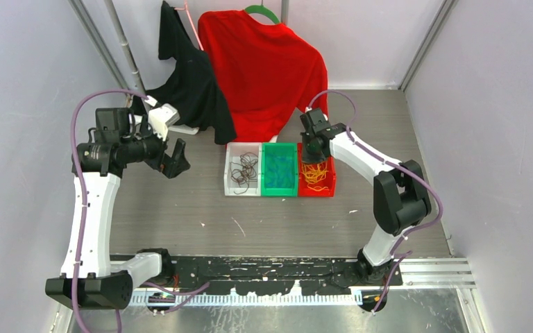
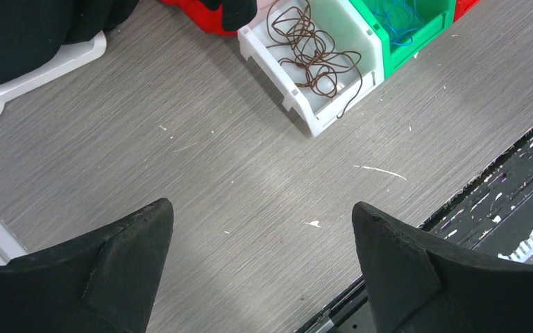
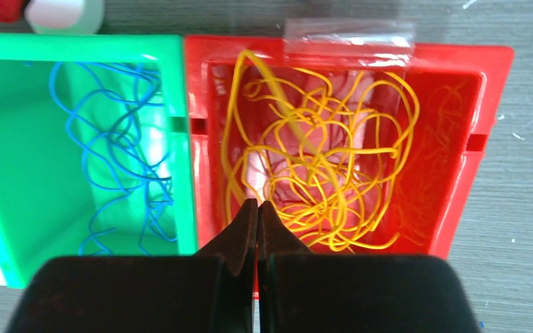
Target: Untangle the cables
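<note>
Hovering over red plastic bin (image 3: 493,62), right gripper (image 3: 257,207) is being pressed closed at tangled orange-yellow cables (image 3: 333,149), probably to pull one; catch unconfirmed. Left gripper (image 2: 260,208) is being held spread, aside.

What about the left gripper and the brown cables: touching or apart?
Apart. Left wrist view: the open left gripper hangs over bare table; the brown cables lie in the white bin, well beyond it.
</note>
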Robot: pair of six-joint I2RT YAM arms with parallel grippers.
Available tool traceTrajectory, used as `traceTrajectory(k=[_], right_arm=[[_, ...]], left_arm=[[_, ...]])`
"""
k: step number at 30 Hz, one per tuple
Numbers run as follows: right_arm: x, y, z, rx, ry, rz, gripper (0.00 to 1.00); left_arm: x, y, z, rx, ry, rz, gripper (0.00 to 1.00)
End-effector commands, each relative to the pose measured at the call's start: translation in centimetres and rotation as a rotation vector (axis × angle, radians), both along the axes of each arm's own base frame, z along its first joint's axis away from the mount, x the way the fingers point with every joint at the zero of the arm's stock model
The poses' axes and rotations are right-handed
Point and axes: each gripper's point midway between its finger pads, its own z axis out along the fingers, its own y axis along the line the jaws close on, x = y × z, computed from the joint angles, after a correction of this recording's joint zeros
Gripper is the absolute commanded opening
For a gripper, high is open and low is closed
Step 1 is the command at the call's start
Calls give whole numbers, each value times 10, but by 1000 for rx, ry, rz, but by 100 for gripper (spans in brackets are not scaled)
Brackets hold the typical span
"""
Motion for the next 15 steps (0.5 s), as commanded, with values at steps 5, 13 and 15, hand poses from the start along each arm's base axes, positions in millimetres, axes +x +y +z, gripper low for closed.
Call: traceTrajectory(k=[5,13,15], right_arm=[[-2,-2,-24,12,22,-38,1],[8,-1,51,68,-124,-41,37],[8,-5,78,79,-185,-45,55]], left_arm=[[6,4,9,1,-63,2,99],[13,9,0,-2,-42,27,100],[19,13,-2,-5,-42,55,100]])
